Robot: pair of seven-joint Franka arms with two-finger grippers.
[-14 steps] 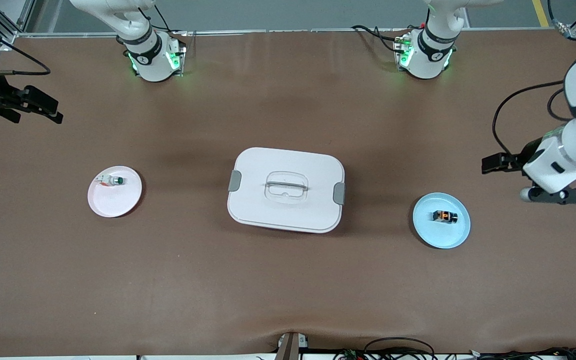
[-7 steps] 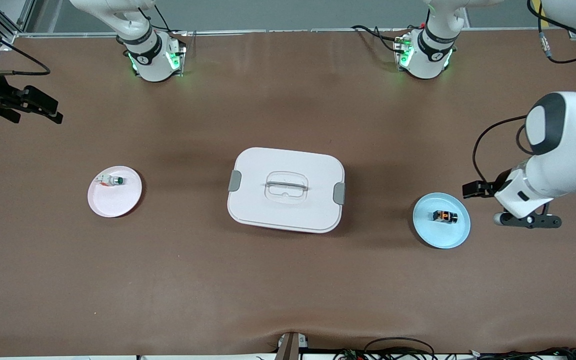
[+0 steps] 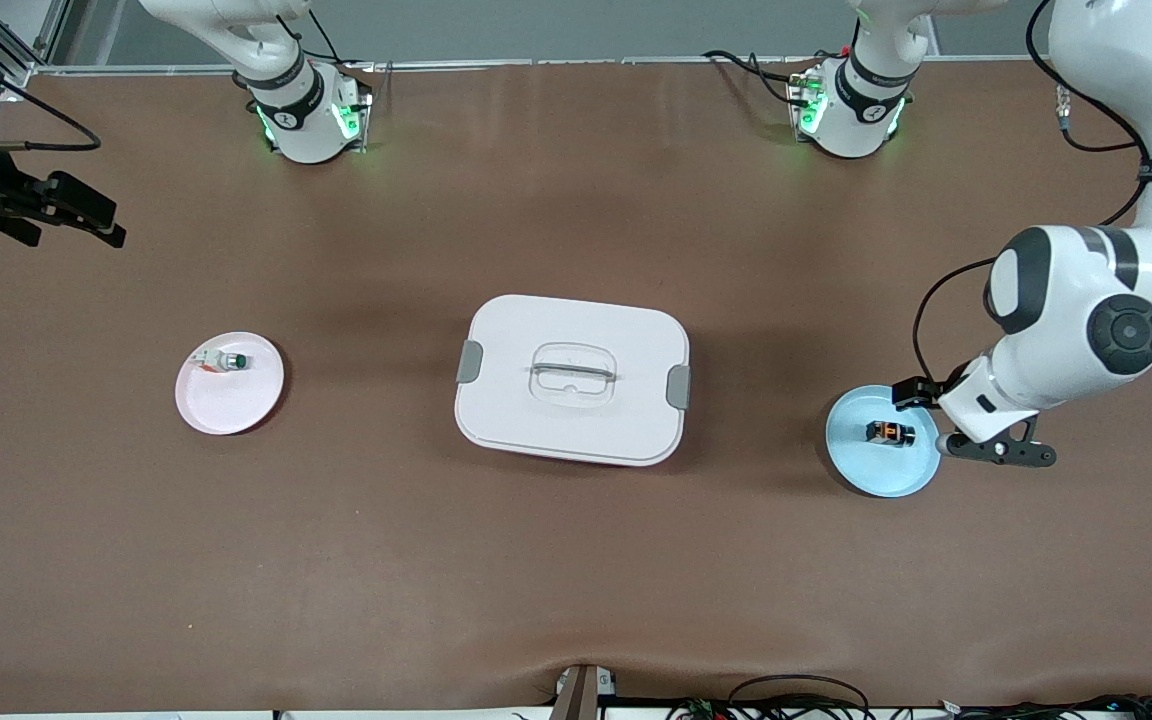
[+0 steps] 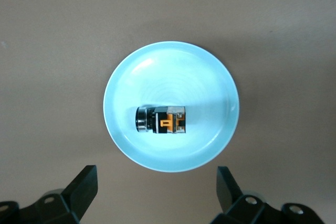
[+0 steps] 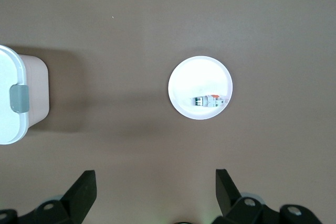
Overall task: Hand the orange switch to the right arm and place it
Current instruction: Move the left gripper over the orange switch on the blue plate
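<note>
- Bench (image 3: 576, 580): brown surface, carries everything below.
- White lidded box (image 3: 572, 378): sits mid-bench, grey clips at both short ends, clear handle recessed in the lid. Taken as landmark.
- Left arm (image 3: 1076, 330): reaches in from the left arm's end of the bench, elbow bent above the bench beside the blue plate.
- Right arm: only the wrist hardware shows at the bench edge, at the right arm's end; it waits.
- Blue plate (image 3: 866, 465): on the bench toward the left arm's end from the box, well apart from it.
- Pink-white plate (image 3: 226, 405): toward the right arm's end from the box, well apart; holds a small white part with a green knob (image 3: 228, 361).
- Left gripper (image 4: 157, 190): released, fingers (image 4: 84, 184) spread wide, holding nothing; it hangs over the blue plate's rim.
- Right gripper (image 5: 155, 192): released, empty, over bare bench near the pink-white plate.
- Orange switch (image 3: 889, 432): lies on its side near the blue plate's centre, untouched.
</note>
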